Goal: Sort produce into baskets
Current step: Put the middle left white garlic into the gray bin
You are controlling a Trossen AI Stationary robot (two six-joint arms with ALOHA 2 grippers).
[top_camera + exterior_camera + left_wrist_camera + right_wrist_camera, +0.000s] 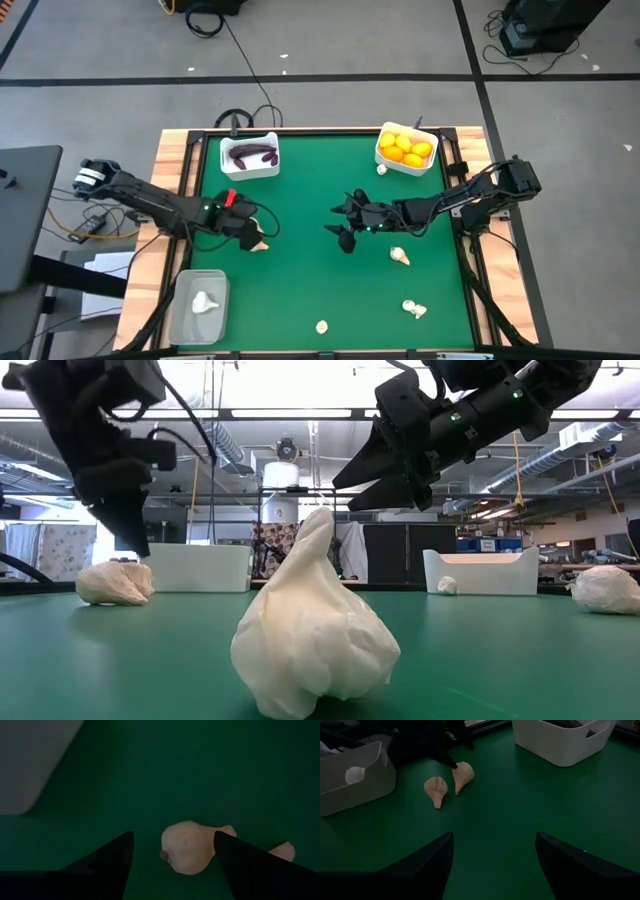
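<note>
Two cream garlic bulbs lie side by side on the green table, left of its middle. My left gripper hangs open just over them; in its wrist view one bulb lies between the fingers and the other bulb peeks out past one finger. My right gripper waits open above the table's middle, with nothing between its fingers. More garlic lies loose at the right, near right and near edge.
A white basket of purple eggplants stands far left, a white basket of yellow citrus far right with a garlic bulb beside it. A clear basket at the near left corner holds one garlic bulb.
</note>
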